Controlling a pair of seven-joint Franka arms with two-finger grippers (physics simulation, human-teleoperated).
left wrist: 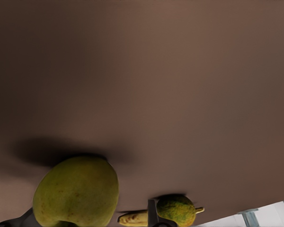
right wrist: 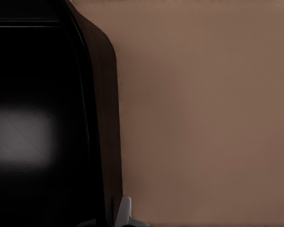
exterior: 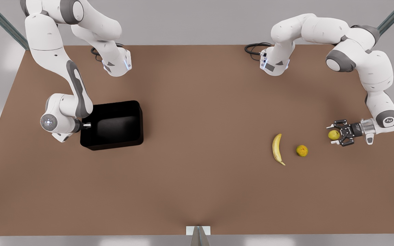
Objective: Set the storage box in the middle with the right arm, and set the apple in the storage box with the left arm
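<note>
The storage box point(exterior: 115, 124) sits on the bench point(exterior: 197, 191) at the front view's left, the right end effector point(exterior: 87, 125) clamped on its wall. Well apart, at the front view's right, the apple point(exterior: 333, 134) sits between the left end effector's point(exterior: 335, 134) open fingers. A mottled orange-yellow fruit point(exterior: 302, 150) and a banana point(exterior: 277, 149) lie nearby (toward the box, both clear of the gripper).

The storage box point(right wrist: 38, 132) takes the whole left part of the picture: a glossy black surface with a soft pale reflection at the middle left. Its wall edge runs from the top down to the bottom, with a rounded curve near the top. Right of it lies the bare brown table point(right wrist: 203, 118), with a dark shadow along the wall. At the bottom edge, one pale fingertip point(right wrist: 124, 213) of the right gripper stands just against the wall's outer side.
</note>
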